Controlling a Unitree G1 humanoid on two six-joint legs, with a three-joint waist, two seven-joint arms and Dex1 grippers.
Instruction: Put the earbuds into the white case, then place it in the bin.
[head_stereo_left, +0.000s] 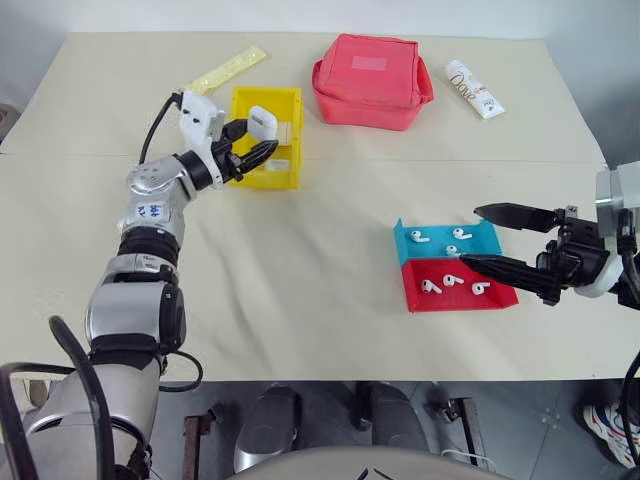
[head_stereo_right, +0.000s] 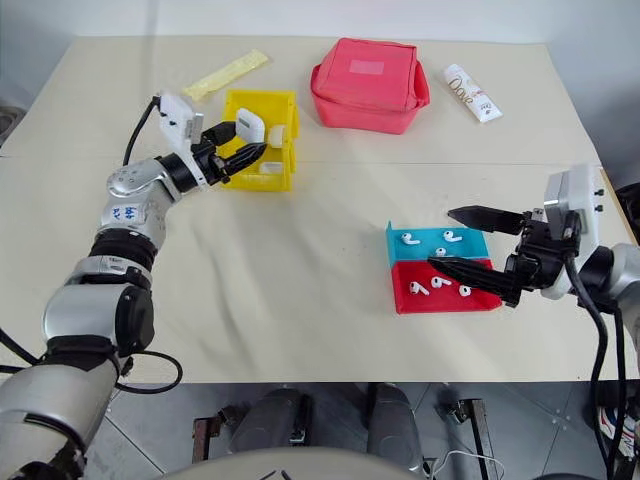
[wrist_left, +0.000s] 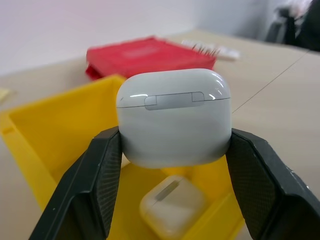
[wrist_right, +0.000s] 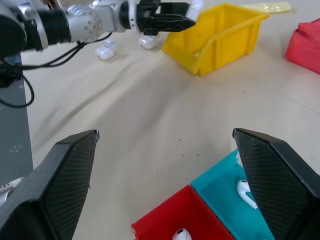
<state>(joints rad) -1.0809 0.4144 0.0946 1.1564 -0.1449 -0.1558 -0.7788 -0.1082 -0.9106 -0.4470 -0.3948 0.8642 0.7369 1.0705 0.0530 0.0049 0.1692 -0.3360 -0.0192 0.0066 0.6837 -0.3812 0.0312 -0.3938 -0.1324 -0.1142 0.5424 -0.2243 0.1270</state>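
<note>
I am clamping my left tool (head_stereo_left: 250, 140) on the case (head_stereo_left: 264, 122) and holding it just over the bin (head_stereo_left: 287, 104) — another case (wrist_left: 172, 205) is lying inside. My right tool (head_stereo_left: 488, 240) is standing wide apart over the trays (head_stereo_left: 478, 240) — earbuds (head_stereo_left: 419, 237) are lying in both, on the desk (head_stereo_left: 300, 260).

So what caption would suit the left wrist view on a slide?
Left end effector grips a white case over the yellow bin.

White tube (head_stereo_left: 474, 89) reads "Dove" (brand script).
</note>
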